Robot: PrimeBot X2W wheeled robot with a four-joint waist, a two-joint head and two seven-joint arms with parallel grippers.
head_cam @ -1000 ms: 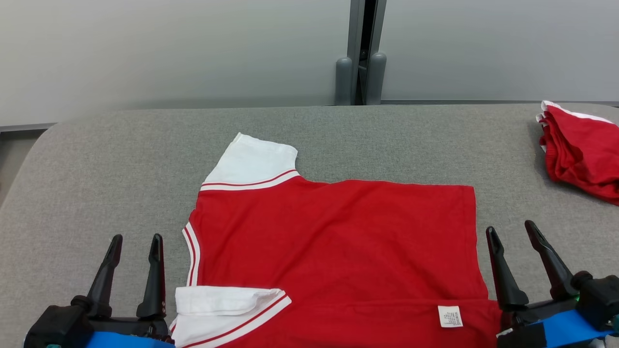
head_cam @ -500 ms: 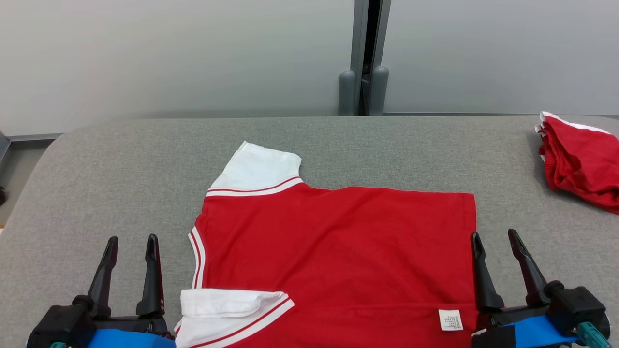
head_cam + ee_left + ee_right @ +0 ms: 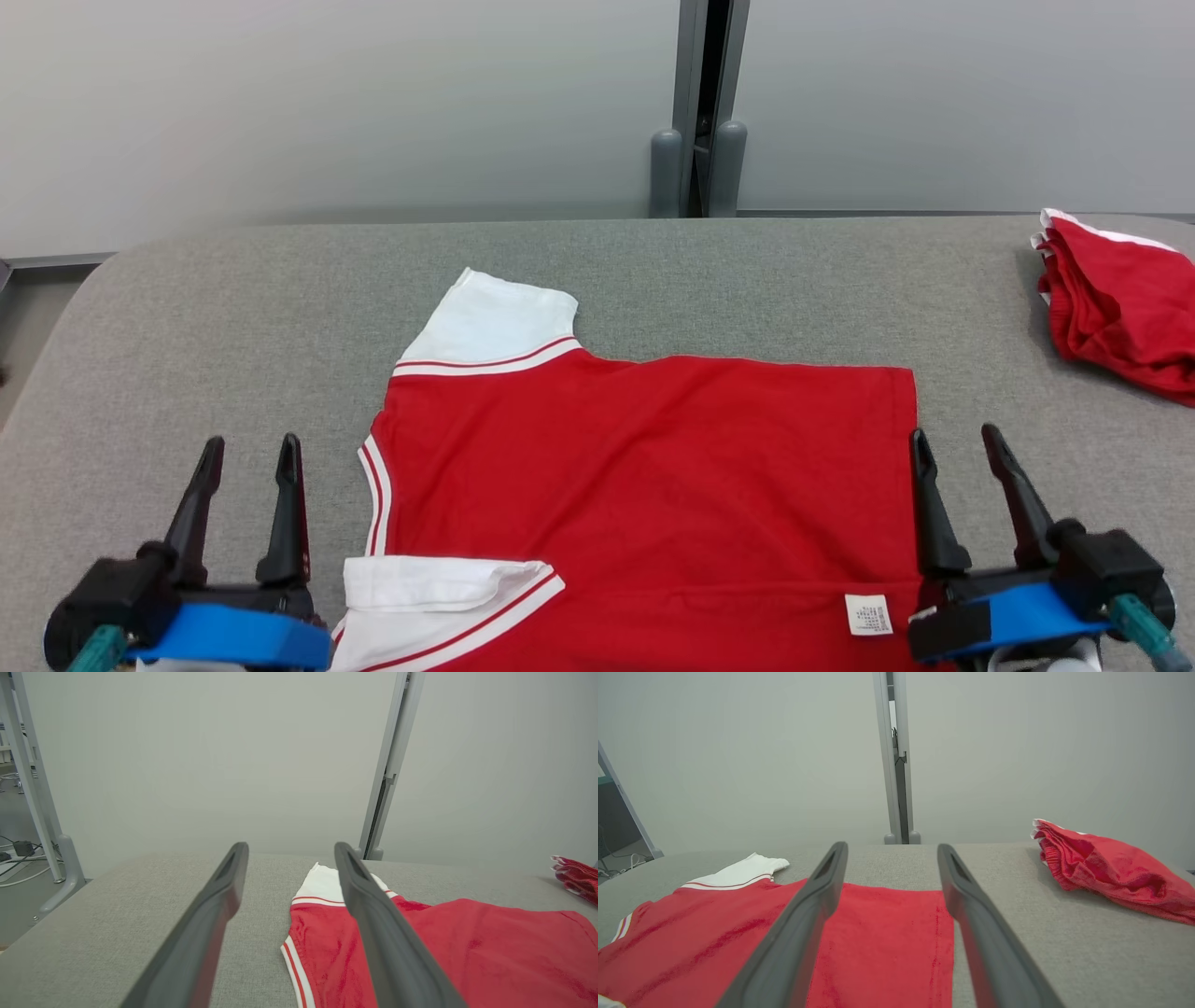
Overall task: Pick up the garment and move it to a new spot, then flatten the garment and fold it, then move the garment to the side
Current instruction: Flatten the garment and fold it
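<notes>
Garment: red short-sleeved shirt with white sleeves (image 3: pixel 644 485), flat on grey fabric-covered table (image 3: pixel 233 308).
Left gripper (image 3: pixel 253 441): jaws apart, empty, beside neckline.
Right gripper (image 3: pixel 954 432): jaws apart, empty, at hem.

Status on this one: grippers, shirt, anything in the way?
Left gripper and right gripper empty, jaws open. Red shirt flat on grey table, between them. Second red garment bunched far right, clear.

Head high, wrists low; share garment (image 3: pixel 653 467).
</notes>
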